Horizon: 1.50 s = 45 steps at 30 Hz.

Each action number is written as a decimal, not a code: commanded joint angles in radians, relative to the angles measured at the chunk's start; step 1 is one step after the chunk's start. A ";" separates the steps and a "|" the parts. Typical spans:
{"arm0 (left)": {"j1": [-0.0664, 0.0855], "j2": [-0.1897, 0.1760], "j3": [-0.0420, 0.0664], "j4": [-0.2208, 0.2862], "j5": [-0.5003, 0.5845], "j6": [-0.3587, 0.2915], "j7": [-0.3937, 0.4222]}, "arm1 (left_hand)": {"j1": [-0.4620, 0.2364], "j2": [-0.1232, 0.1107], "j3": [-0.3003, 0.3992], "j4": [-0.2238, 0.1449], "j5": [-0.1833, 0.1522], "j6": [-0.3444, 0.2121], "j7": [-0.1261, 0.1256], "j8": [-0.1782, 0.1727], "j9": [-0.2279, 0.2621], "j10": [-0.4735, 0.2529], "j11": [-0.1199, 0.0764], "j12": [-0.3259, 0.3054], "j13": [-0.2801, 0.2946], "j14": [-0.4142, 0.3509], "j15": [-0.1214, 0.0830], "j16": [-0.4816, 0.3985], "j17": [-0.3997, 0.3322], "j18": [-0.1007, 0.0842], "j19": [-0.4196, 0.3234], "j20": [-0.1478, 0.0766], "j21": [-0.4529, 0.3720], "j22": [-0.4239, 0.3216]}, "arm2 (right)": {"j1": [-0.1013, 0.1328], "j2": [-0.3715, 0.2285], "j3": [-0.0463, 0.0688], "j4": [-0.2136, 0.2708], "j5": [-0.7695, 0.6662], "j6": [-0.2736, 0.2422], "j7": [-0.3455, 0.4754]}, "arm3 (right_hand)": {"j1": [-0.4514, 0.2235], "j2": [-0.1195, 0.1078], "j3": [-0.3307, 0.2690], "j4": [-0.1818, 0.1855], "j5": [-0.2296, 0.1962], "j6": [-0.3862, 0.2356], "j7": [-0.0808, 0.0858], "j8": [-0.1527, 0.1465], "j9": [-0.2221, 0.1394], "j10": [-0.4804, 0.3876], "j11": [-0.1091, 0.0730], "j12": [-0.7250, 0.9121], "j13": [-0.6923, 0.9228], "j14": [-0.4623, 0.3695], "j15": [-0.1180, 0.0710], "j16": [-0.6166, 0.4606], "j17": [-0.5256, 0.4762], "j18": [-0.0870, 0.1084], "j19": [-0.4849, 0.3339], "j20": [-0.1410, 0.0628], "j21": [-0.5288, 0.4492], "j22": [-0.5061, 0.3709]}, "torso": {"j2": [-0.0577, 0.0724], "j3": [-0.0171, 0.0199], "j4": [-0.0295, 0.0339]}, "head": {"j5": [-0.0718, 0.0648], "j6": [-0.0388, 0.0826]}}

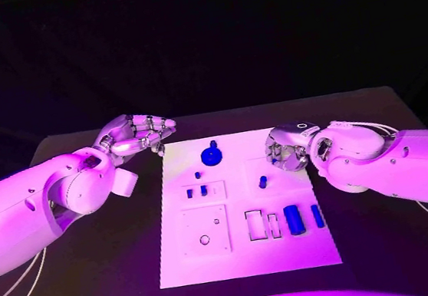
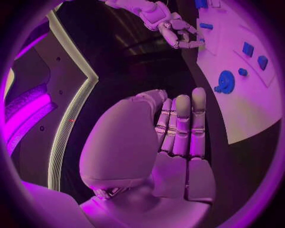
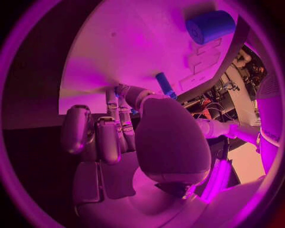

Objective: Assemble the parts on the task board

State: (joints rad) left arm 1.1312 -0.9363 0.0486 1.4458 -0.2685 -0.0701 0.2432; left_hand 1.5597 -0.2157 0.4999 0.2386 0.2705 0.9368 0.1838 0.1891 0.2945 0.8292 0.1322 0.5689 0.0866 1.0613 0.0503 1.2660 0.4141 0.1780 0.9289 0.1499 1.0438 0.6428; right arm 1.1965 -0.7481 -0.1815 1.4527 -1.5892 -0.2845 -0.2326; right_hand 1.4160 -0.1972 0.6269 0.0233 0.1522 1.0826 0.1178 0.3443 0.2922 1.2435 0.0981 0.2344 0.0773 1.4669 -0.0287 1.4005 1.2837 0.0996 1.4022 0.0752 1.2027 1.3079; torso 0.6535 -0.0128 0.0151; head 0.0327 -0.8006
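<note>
I logged the white board mid-table, with blue parts on it: a round piece at the far end, two cylinders near right. My left hand hung clenched and empty beyond its far-left corner; my right hand, at the right edge, held a small blue piece.

Head cam overhead; wrist cams close (shared: task board).
</note>
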 commanded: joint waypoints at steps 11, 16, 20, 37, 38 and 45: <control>0.001 0.002 0.001 -0.001 0.003 0.012 0.002 | -0.026 0.005 0.007 0.004 -0.004 -0.009 0.005 0.004 0.003 -0.011 0.002 0.009 0.000 -0.002 0.007 0.001 -0.001 0.007 0.000 0.002 -0.003 -0.004 | 0.000 -0.051 0.004 0.055 -0.015 -0.071 -0.006 | -0.010 0.003 0.044 -0.036 -0.007 0.007 -0.001 0.005 0.006 0.065 -0.059 -0.008 0.057 0.051 -0.007 0.004 0.000 -0.020 0.001 -0.007 0.007 0.063 | -0.001 -0.0001 -0.0007 | 0.006 0.000; 0.001 0.002 0.001 0.000 0.004 0.012 0.000 | -0.026 0.005 0.007 0.004 -0.004 -0.009 0.005 0.004 0.003 -0.011 0.002 0.009 0.000 -0.002 0.007 0.001 -0.001 0.007 0.000 0.002 -0.003 -0.004 | 0.008 -0.076 0.008 0.093 -0.008 -0.098 -0.002 | -0.011 0.003 0.045 -0.037 -0.008 0.006 -0.001 0.005 0.006 0.065 -0.059 -0.009 0.058 0.051 -0.007 0.005 0.002 -0.020 0.002 -0.007 0.010 0.065 | 0.000 -0.0003 -0.0013 | 0.001 0.003; 0.001 0.002 0.001 0.001 0.005 0.011 -0.001 | -0.029 0.005 0.008 0.004 -0.004 -0.011 0.005 0.004 0.004 -0.013 0.003 0.009 0.000 -0.003 0.008 0.001 -0.001 0.007 0.000 0.002 -0.004 -0.004 | 0.015 -0.095 0.011 0.132 -0.004 -0.112 -0.001 | -0.012 0.002 0.048 -0.039 -0.008 0.006 -0.001 0.005 0.007 0.066 -0.059 -0.010 0.059 0.052 -0.007 0.007 0.003 -0.021 0.005 -0.007 0.015 0.068 | 0.001 -0.0001 -0.0013 | 0.000 0.003; 0.001 0.003 0.000 0.011 0.005 0.018 -0.017 | -0.039 0.002 0.012 0.000 -0.004 -0.024 0.007 0.002 0.005 -0.026 0.005 0.009 -0.001 -0.006 0.010 0.002 -0.001 0.007 -0.001 0.004 -0.008 -0.007 | 0.016 -0.050 0.012 0.231 0.003 -0.119 0.003 | -0.015 0.001 0.051 -0.041 -0.008 0.007 -0.001 0.006 0.009 0.067 -0.059 -0.011 0.061 0.051 -0.007 0.006 0.002 -0.021 0.004 -0.007 0.014 0.068 | 0.000 -0.0027 0.0008 | 0.007 0.003; 0.001 0.003 0.000 0.012 0.005 0.019 -0.018 | -0.039 0.002 0.012 0.000 -0.004 -0.024 0.007 0.002 0.005 -0.026 0.005 0.009 -0.001 -0.006 0.010 0.002 -0.001 0.007 -0.001 0.004 -0.008 -0.007 | 0.015 -0.043 0.012 0.233 0.005 -0.115 0.001 | -0.016 0.001 0.052 -0.041 -0.008 0.007 -0.001 0.006 0.009 0.067 -0.059 -0.011 0.061 0.051 -0.007 0.006 0.001 -0.021 0.003 -0.007 0.013 0.068 | 0.000 -0.0030 0.0008 | 0.008 0.003; 0.001 0.005 0.000 0.016 0.005 0.020 -0.019 | -0.040 0.002 0.012 0.000 -0.004 -0.025 0.007 0.002 0.005 -0.027 0.005 0.009 -0.001 -0.006 0.010 0.002 -0.001 0.007 -0.001 0.004 -0.008 -0.008 | 0.009 0.007 0.012 0.237 0.019 -0.058 -0.006 | -0.018 0.001 0.053 -0.041 -0.008 0.007 -0.001 0.006 0.010 0.068 -0.059 -0.012 0.061 0.051 -0.007 0.005 -0.001 -0.020 0.001 -0.007 0.009 0.066 | 0.000 -0.0025 0.0010 | 0.022 0.001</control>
State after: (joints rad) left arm 1.1311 -0.9341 0.0482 1.4576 -0.2673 -0.0674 0.2239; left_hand 1.5268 -0.2145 0.5053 0.2385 0.2705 0.9223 0.1911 0.1890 0.2983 0.8077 0.1394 0.5731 0.0867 1.0577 0.0539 1.2660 0.4142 0.1779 0.9289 0.1499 1.0400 0.6360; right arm 1.2080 -0.7495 -0.1695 1.6867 -1.5785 -0.3917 -0.2360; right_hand 1.4076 -0.1979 0.6737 -0.0182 0.1482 1.0842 0.1160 0.3471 0.3006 1.2524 0.0928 0.2251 0.1371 1.4671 -0.0284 1.4004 1.2839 0.0843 1.4056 0.0716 1.2139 1.3074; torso 0.6531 -0.0154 0.0162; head 0.0475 -0.7995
